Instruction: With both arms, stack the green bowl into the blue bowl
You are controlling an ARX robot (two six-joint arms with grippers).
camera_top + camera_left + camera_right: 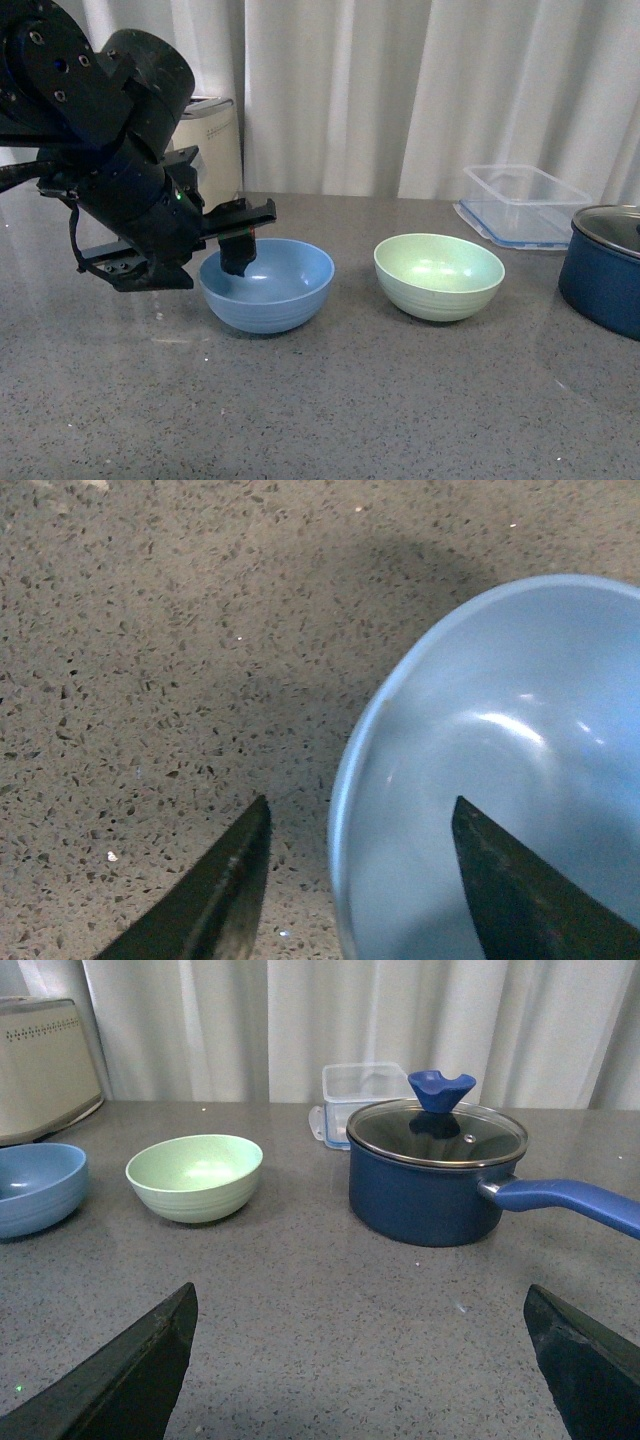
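Our left claw [360, 810] is spread open astride the left rim of the blue bowl [268, 285], so we should pinch squarely and keep that bowl flat where it sits, left of the middle of the surface [320, 410]. The green bowl [438, 276] stands apart toward the right edge, untouched. Our right claw [360, 1300], likewise gaping, seems well short of it and should approach its rim level.

Soft, even light (shadows faint), with small glare streaks inside the blue bowl [500, 770].
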